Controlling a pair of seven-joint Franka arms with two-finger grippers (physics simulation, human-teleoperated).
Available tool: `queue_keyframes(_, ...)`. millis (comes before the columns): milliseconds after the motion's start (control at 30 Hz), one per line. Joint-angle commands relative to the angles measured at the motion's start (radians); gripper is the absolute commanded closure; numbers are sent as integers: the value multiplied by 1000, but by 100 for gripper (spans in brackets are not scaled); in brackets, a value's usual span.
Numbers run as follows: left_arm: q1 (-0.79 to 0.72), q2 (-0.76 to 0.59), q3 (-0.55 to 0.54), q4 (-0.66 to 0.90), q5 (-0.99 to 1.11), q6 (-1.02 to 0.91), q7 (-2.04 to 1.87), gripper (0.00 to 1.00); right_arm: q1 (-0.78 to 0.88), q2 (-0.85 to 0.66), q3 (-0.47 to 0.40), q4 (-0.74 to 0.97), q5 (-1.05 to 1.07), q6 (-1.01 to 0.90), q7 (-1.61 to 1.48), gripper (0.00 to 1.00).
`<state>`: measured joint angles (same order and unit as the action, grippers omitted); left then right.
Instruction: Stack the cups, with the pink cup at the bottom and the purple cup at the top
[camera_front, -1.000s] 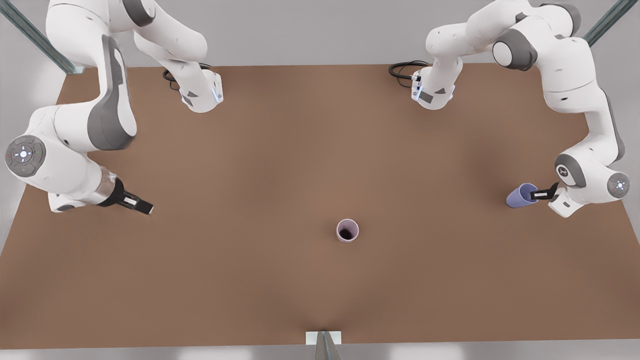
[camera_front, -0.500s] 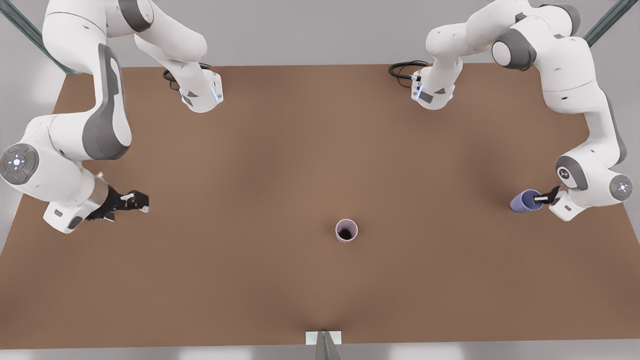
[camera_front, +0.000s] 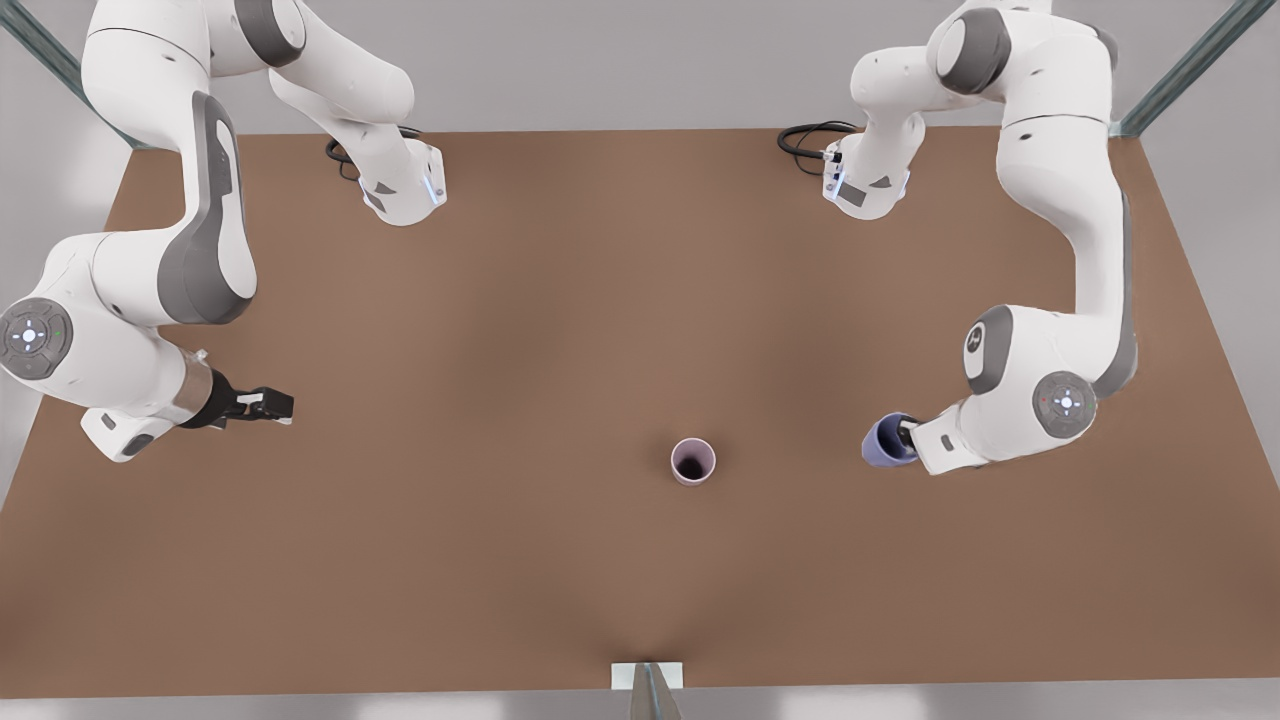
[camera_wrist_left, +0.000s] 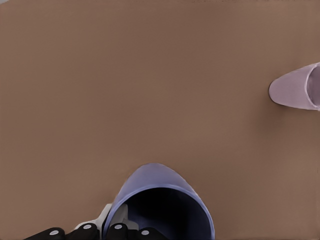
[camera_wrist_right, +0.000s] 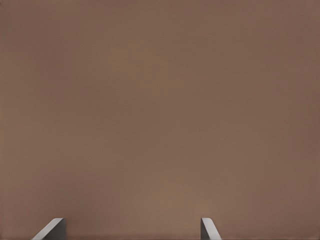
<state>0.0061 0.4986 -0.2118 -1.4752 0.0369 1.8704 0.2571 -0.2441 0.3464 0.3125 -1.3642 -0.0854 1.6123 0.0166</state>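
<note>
The pink cup stands upright on the brown table, a little toward the front edge of the middle; it also appears far off in the left wrist view as the pink cup. My left gripper, on the arm at the front view's right, is shut on the rim of the purple cup, held tilted above the table to the right of the pink cup. Close up, the purple cup has one finger inside its dark mouth. My right gripper waits open at the front view's left, fingertips wide apart.
Both arm bases sit at the table's back edge with black cables beside them. A small white bracket marks the front edge. Bare brown tabletop lies between the two cups.
My left gripper has carried the purple cup from the table's right side toward the pink cup. My right gripper drew back slightly to the left and turned.
</note>
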Motion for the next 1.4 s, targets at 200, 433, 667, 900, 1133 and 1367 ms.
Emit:
queue_keyframes(200,-298,153,-8,243,11,-94,-898,79,-1,-1,0,0,1,-5,86,0)
queue_keyframes(433,-336,213,-8,328,-41,-13,-983,79,-4,-1,-1,-3,1,-6,66,0)
queue_keyframes(667,-337,229,-9,299,-61,73,-981,79,-15,0,-3,-7,3,-9,65,0)
queue_keyframes(900,-360,241,-9,286,-60,88,-980,79,-17,2,-3,-7,4,-9,65,0)
queue_keyframes(1133,-360,242,-9,257,-54,101,-970,79,-27,10,-3,-7,7,-12,65,0)
queue_keyframes(1367,-360,250,-9,236,-55,134,-970,79,-30,10,-3,-7,7,-14,63,0)
